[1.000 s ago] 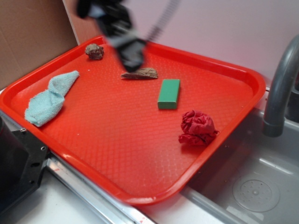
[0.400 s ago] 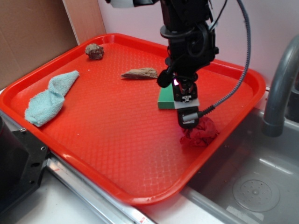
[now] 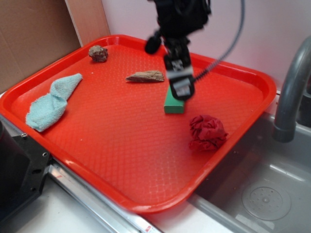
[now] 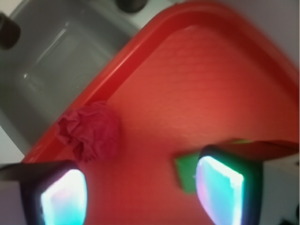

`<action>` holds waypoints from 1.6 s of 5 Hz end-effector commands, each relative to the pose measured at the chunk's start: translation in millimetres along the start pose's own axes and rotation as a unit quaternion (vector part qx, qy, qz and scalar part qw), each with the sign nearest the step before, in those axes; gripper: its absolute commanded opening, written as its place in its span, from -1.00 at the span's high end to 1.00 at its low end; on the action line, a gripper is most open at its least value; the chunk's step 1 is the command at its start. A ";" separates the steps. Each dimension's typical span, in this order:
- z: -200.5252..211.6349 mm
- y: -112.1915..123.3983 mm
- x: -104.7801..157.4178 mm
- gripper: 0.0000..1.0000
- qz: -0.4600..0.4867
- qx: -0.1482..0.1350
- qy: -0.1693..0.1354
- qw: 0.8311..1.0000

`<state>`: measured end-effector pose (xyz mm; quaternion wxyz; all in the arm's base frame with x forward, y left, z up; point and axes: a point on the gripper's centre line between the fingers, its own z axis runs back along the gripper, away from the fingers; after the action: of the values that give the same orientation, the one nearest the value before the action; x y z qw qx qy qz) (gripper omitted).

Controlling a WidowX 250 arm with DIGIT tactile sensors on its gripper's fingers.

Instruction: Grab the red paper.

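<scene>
The red paper (image 3: 207,132), a dark crimson crumpled wad, lies on the red tray (image 3: 112,136) near its right rim, free of any grip. My gripper (image 3: 181,90) hangs above the green block (image 3: 174,104), up and to the left of the paper. In the wrist view the paper (image 4: 91,131) sits ahead and left, by the tray (image 4: 187,93) rim. The gripper (image 4: 140,194) is open with bare tray and part of the green block between its glowing pads (image 4: 63,197). The green block (image 4: 186,173) shows just inside the right pad.
On the tray also lie a pale blue cloth (image 3: 51,102) at the left, a wood piece (image 3: 146,76) and a small rock (image 3: 98,53) at the back. A grey sink (image 3: 262,194) and faucet (image 3: 291,87) border the tray's right side.
The gripper swept from the tray's back down onto the red paper, then rose and drew back-left over the green block. The paper stays on the tray, now rounder in shape.
</scene>
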<state>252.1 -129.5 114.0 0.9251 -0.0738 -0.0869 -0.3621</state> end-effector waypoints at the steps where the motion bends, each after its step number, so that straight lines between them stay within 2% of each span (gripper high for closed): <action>1: -10.7 -18.7 26.5 -1.00 -0.059 -0.032 0.007 0.998; 3: -30.4 -27.0 44.8 -1.00 -0.092 -0.063 0.038 0.993; 4: -43.4 -44.0 58.7 -1.00 -0.119 -0.046 0.067 0.990; 5: -28.0 -71.4 54.8 -1.00 -0.124 0.021 0.054 0.991; 6: -26.7 -87.3 55.1 -1.00 -0.131 0.054 0.066 0.988; 8: -26.7 -87.3 55.1 -1.00 -0.131 0.054 0.066 0.988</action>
<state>239.0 -226.8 84.0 0.8764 0.0249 -0.0116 -0.4808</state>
